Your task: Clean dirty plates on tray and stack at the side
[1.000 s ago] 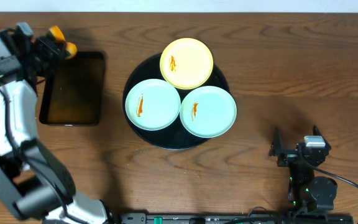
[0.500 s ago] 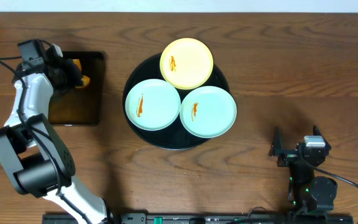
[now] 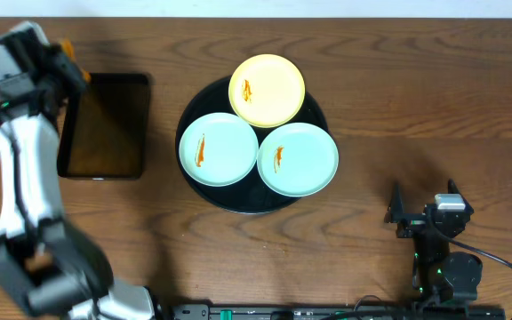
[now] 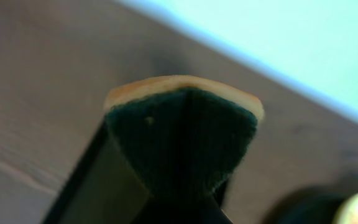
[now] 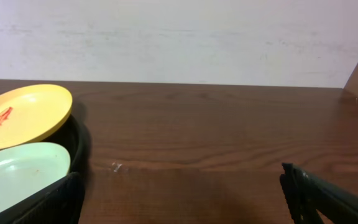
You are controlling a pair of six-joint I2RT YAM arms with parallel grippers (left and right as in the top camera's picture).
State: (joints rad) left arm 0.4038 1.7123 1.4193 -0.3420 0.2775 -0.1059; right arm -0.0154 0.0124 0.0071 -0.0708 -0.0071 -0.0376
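Dark brown wood grain runs right across the table (image 3: 434, 98), and in the middle of it sits the big round black tray (image 3: 238, 206) with all three plates on board. The yellow plate (image 3: 267, 89) is at the far side, hanging out over the rim, and the two mint plates sit side by side in front of it, one on the left (image 3: 218, 148) and one on the right (image 3: 298, 158), their edges meeting in the middle. Every one of them carries an orange-brown smear, so nothing is wiped and nothing is stacked at the side. Over in the far left corner, the left gripper (image 3: 65, 67) is up by the far corner of the small rectangular black tray (image 3: 105, 124), well apart from the plates. Its wrist camera fills with the sponge (image 4: 182, 134), dark green face towards the lens, a yellow-orange edge along the top, pinched tight between the two fingers, with blurred wood behind it. The overhead view shows only a bit of the sponge; the arm hides the rest. Down at the near right, the right gripper (image 3: 424, 194) rests close to the table edge with its fingers spread wide and nothing between them, well away from the round tray. Its own camera looks low across the wood, catching the yellow plate and one mint plate at the left edge.
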